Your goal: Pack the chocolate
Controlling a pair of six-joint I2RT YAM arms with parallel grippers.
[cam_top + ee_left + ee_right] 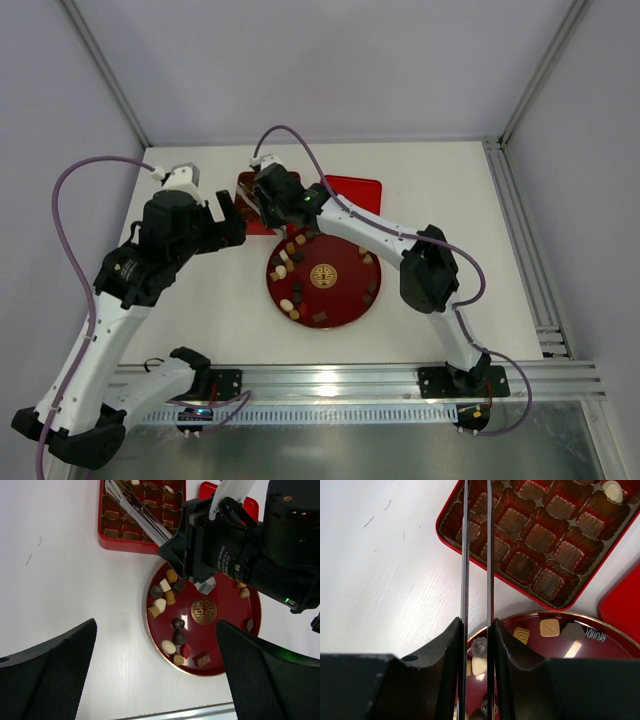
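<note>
White worktop: right gripper, arm angled across plate of chocolate toward box, clamped on metal tongs; left gripper hovering nearby, spread wide, empty.

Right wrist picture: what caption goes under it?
Right gripper holds metal tweezers over the red box, beside the plate of chocolates.

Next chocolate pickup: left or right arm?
Right. The right pincer grips the tweezers, tips over the box beside the plate of chocolates; the left pincer hangs open and empty.
</note>
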